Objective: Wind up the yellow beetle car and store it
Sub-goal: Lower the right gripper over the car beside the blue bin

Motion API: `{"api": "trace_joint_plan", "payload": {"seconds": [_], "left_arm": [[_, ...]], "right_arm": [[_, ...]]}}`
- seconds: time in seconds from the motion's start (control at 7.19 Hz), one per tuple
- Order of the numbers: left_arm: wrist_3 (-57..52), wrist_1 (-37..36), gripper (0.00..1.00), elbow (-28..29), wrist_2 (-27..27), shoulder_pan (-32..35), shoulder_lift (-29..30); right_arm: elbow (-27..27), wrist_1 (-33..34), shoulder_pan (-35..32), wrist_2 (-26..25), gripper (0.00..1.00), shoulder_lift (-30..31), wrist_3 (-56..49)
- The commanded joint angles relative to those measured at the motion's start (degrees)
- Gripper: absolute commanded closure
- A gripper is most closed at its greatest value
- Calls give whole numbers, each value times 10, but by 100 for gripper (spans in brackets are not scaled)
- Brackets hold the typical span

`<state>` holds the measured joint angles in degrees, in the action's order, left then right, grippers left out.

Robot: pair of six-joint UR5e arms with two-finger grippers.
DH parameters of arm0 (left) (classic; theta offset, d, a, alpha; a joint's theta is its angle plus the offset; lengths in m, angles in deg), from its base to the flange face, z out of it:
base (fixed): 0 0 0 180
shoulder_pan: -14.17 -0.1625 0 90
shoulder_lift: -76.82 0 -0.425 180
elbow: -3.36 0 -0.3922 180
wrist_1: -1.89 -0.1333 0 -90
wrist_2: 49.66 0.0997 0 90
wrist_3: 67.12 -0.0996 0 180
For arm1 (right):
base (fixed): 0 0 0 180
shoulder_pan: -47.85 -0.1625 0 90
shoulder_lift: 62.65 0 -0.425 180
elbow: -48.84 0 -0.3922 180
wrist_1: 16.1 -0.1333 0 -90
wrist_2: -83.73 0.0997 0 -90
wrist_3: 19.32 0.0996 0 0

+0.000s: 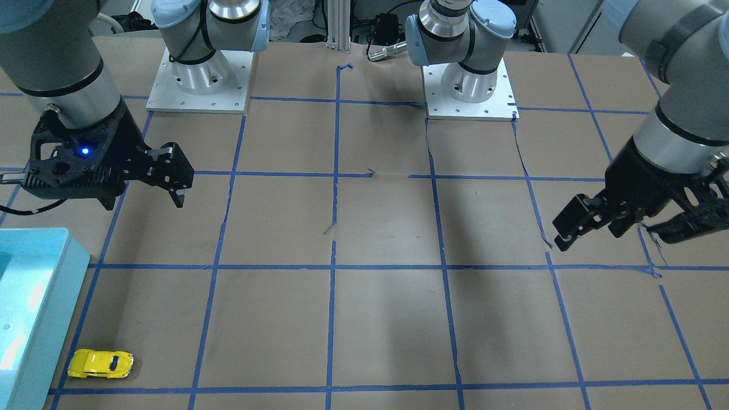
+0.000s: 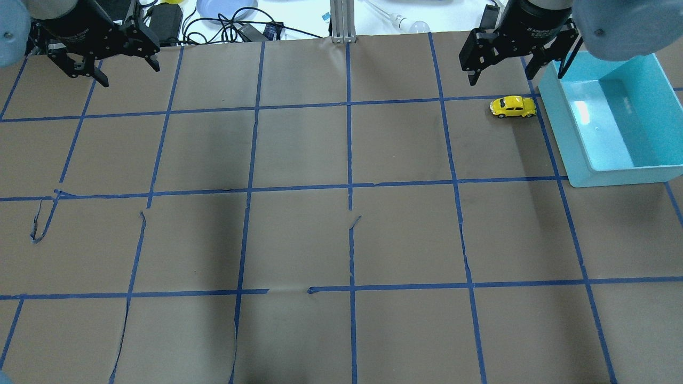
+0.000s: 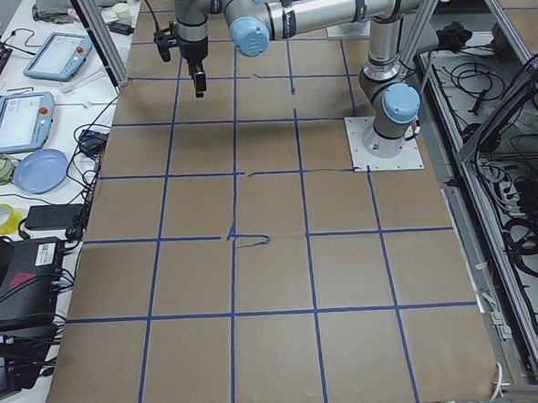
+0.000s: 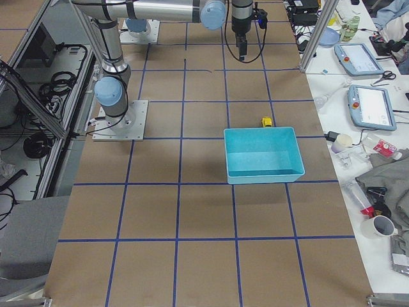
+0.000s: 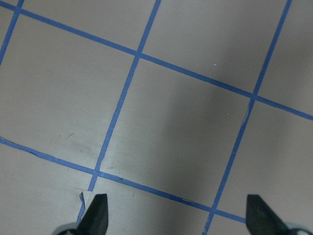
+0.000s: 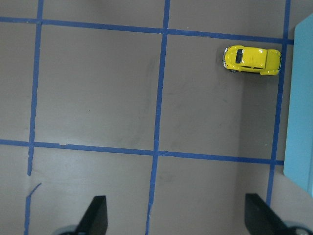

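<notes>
The yellow beetle car [image 2: 513, 106] stands on its wheels on the brown paper, just beside the teal bin [image 2: 608, 170]. It also shows in the front view [image 1: 101, 364], the right side view [image 4: 266, 121] and the right wrist view [image 6: 252, 59], up and to the right of the fingers. My right gripper [image 2: 516, 77] is open and empty, raised above the table close to the car; it also shows in the front view [image 1: 145, 196]. My left gripper [image 2: 129, 74] is open and empty, raised at the far left, and also shows in the front view [image 1: 612, 236].
The teal bin [image 1: 34, 296] is open-topped, and its edge shows at the right of the right wrist view [image 6: 301, 98]. Blue tape lines, torn in places, grid the paper. Cables, tablets and clutter lie past the table's far edge [image 2: 224, 26].
</notes>
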<state>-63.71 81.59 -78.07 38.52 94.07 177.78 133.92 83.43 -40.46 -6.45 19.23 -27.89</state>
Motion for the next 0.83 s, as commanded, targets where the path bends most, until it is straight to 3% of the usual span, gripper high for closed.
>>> {"api": "trace_joint_plan", "payload": {"seconds": [0.0, 0.14, 0.28, 0.7], "left_arm": [[-46, 62, 0, 5, 0, 29, -37], [-76, 62, 0, -13, -8, 34, -22], [-77, 61, 0, -47, 0, 42, -43], [-71, 64, 0, -83, -6, 61, -76]], "right_arm": [[-2, 11, 33, 4, 0, -14, -181], [-4, 20, 59, 43, 0, -30, -270], [-14, 21, 80, 54, 0, -50, -357], [-52, 96, 96, 41, 0, -149, -697]]}}
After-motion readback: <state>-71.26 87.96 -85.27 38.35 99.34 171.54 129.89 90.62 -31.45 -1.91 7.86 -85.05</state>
